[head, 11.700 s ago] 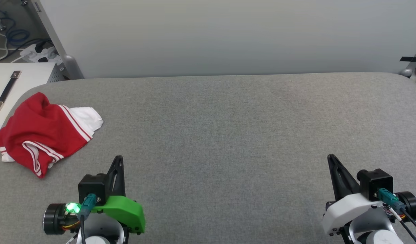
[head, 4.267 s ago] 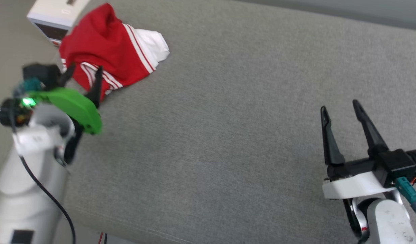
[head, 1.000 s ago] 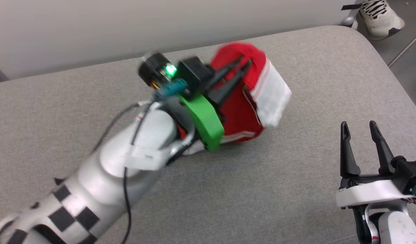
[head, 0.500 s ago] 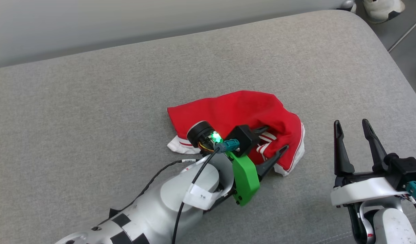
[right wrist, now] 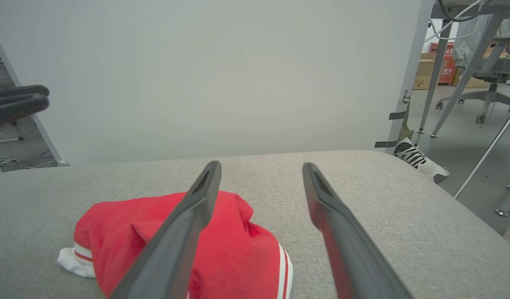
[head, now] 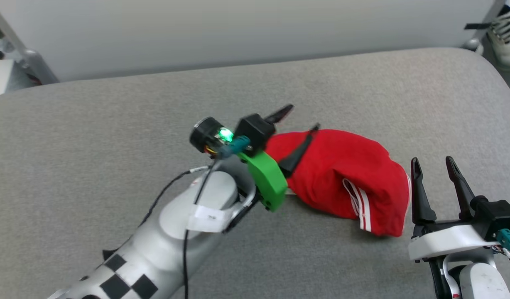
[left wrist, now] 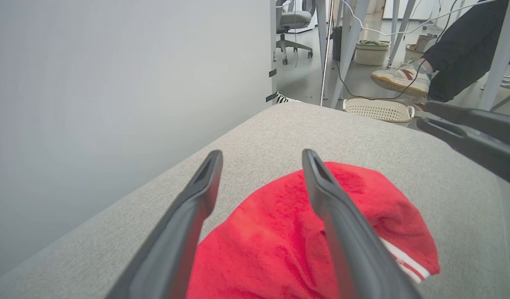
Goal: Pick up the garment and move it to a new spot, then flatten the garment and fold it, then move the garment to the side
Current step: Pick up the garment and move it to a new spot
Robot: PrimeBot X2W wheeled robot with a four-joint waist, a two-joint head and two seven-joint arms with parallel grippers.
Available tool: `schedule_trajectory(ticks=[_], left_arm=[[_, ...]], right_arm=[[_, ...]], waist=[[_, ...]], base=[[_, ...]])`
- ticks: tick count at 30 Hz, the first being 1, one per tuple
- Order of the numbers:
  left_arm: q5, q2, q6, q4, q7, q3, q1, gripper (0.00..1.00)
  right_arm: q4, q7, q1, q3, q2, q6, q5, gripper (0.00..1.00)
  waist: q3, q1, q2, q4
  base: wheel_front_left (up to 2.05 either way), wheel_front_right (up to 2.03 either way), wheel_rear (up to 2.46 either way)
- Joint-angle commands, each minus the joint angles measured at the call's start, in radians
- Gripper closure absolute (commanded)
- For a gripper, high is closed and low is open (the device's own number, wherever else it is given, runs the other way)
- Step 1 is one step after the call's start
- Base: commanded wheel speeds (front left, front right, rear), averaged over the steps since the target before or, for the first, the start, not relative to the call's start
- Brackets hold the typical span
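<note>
Garment [head: 342, 178] lies in a crumpled red heap on the grey counter [head: 114, 124], right of centre, with striped trim toward the near edge. Left pincer [head: 303, 117] stands wide, holding nothing, at the heap's left end; one finger overlaps the cloth, contact not determinable. Right pincer [head: 431, 159] stands wide and empty, just beside the heap's right end.

lab office: desk legs [right wrist: 438, 62], swivel chair [left wrist: 294, 18]
</note>
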Motion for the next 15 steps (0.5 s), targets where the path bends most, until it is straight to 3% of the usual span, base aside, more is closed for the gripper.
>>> schedule_trajectory(ticks=[1,9,15], left_arm=[[0.011,0.024,0.02,-0.029,-0.006,0.046,0.037,0.0],[0.072,0.122,0.096,-0.287,-0.006,0.34,0.301,0.0],[0.138,0.109,0.102,-0.444,-0.006,0.521,0.545,0.0]], right_arm=[[0.003,-0.009,0.013,-0.002,-0.003,-0.001,-0.006,0.0],[-0.013,-0.009,0.058,-0.015,-0.003,-0.001,-0.016,0.0],[-0.016,-0.009,0.093,-0.018,-0.003,-0.001,-0.031,0.0]], waist=[[-0.058,0.0,0.0,0.06],[-0.101,0.0,0.0,0.115],[-0.125,0.0,0.0,0.137]], base=[[0.0,0.0,0.0],[0.0,0.0,0.0],[0.0,0.0,0.0]])
